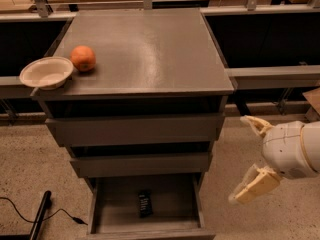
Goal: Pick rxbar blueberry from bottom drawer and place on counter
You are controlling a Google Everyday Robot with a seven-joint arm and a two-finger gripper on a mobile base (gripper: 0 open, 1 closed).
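Observation:
The rxbar blueberry [145,203], a small dark wrapper, lies flat in the middle of the bottom drawer [146,228], which is pulled out at the foot of the cabinet. The counter [150,49] is the grey-brown cabinet top above. My gripper [248,156] is at the right of the cabinet, level with the lower drawers, well apart from the bar. Its two pale fingers [255,184] are spread wide and hold nothing.
An orange [83,58] and a pale bowl [47,73] sit at the counter's left edge. The two upper drawers [135,130] are shut. A black pole and cable [40,219] lie on the speckled floor at the left. Tables stand behind.

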